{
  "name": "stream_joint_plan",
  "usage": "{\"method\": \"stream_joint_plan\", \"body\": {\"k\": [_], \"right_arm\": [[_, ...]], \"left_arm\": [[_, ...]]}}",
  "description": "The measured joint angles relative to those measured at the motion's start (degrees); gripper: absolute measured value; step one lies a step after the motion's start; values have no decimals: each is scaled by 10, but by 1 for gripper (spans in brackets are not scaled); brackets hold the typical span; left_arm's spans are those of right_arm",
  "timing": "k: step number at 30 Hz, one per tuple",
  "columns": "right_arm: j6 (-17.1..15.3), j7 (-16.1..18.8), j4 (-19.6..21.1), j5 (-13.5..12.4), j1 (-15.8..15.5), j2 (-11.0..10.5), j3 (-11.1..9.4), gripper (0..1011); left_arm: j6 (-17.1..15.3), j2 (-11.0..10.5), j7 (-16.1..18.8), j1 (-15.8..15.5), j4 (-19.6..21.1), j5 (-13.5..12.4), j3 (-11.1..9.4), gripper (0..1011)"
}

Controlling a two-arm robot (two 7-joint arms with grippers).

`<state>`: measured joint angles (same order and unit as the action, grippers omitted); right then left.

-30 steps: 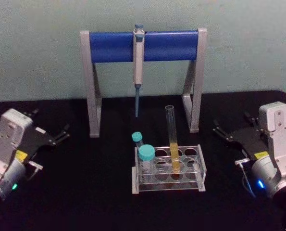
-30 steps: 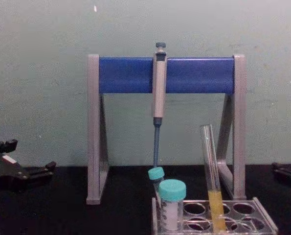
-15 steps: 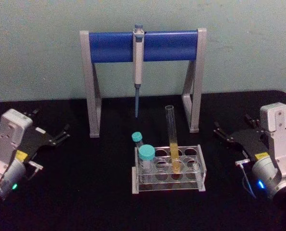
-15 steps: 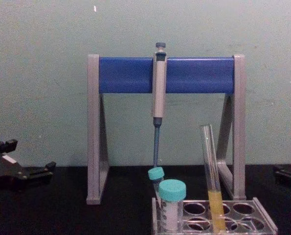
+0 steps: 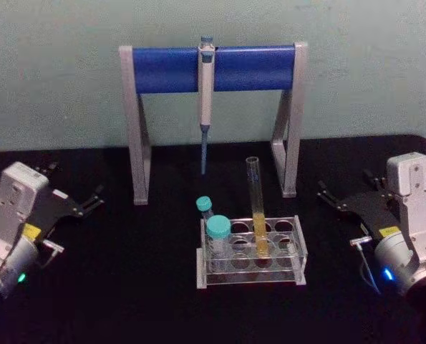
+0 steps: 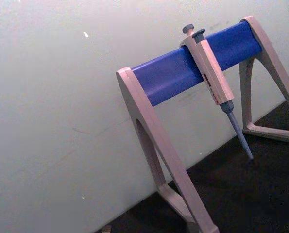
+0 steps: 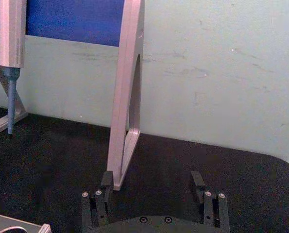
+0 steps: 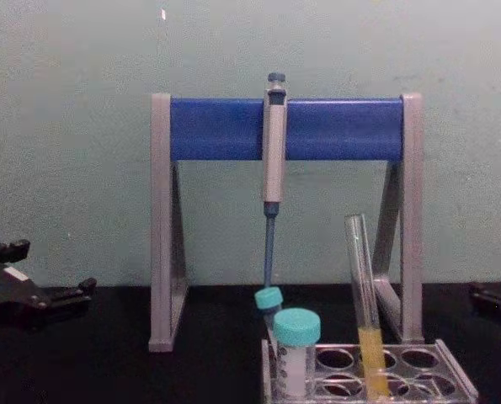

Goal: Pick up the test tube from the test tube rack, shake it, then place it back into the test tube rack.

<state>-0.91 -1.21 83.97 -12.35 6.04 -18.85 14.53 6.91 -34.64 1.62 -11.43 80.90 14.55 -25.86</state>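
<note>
no readable writing; test tube (image 5: 257, 208) stands in test tube rack (image 5: 298, 247).

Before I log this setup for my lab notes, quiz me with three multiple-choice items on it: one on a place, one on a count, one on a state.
1. Where does the test tube stand?
A. in the test tube rack
B. on the stand
C. in a gripper

2. How many teal-capped vials?
A. one
B. two
C. four

3. The right gripper is:
A. open
B. shut on the tube
C. shut on the pipette

A: the tube's base sits in a rack hole.
B: two teal caps show.
A: its fingers stand apart, holding nothing.
</note>
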Motion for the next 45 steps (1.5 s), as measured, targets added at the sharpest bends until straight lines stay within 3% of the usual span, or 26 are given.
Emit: {"method": "stream_joint_plan", "body": {"k": [45], "right_arm": [[0,0,0,0,0,-1,0,1000]], "left_arm": [[0,0,0,0,0,0,0,1001]]}}
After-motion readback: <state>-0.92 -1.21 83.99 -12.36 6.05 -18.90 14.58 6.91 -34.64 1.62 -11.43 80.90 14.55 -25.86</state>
